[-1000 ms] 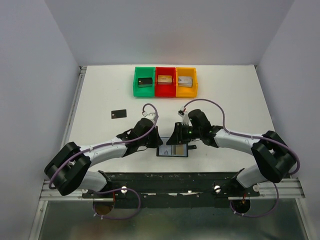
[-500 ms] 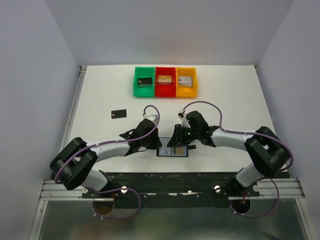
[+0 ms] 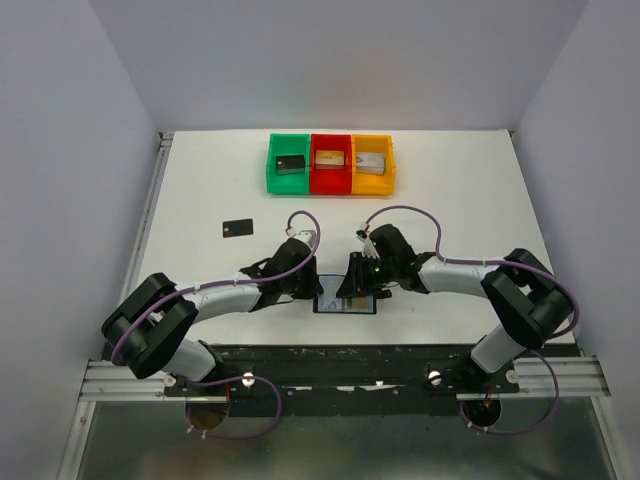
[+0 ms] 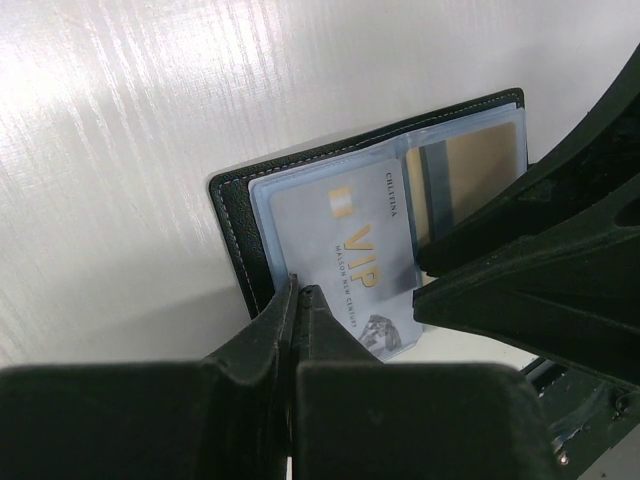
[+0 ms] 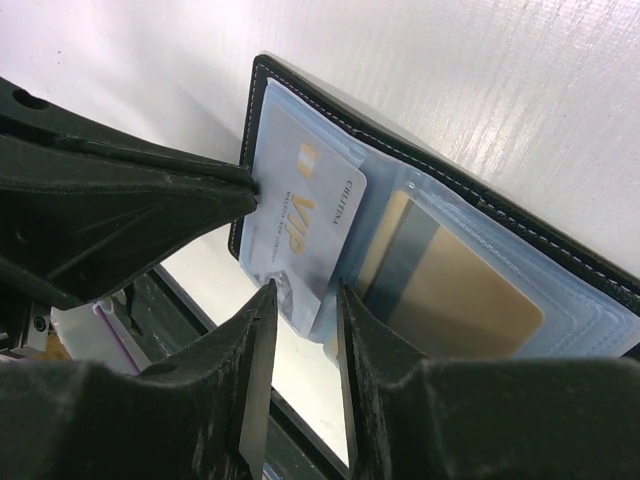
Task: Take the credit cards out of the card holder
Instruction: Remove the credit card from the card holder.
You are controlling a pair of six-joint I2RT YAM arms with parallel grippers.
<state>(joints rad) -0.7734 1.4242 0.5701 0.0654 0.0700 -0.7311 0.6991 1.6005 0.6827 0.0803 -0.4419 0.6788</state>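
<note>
The card holder (image 3: 346,301) lies open near the table's front edge, black with blue-grey sleeves (image 4: 232,225) (image 5: 420,140). A silver-grey VIP credit card (image 4: 360,255) (image 5: 300,210) sticks partway out of its left sleeve. A tan-gold card (image 4: 470,175) (image 5: 455,295) sits in the other sleeve. My left gripper (image 4: 298,291) (image 3: 310,290) is shut, its tips down on the holder's left part beside the VIP card. My right gripper (image 5: 305,292) (image 3: 352,285) is open, its fingers either side of the VIP card's protruding corner. A black card (image 3: 237,228) lies on the table to the left.
Green (image 3: 288,165), red (image 3: 331,163) and yellow (image 3: 373,163) bins stand in a row at the back, each with a block inside. The black rail of the arm bases (image 3: 340,355) runs just in front of the card holder.
The right arm's elbow has swung inward and its gripper has edged down toward the card holder. The left gripper has come down onto the holder.
</note>
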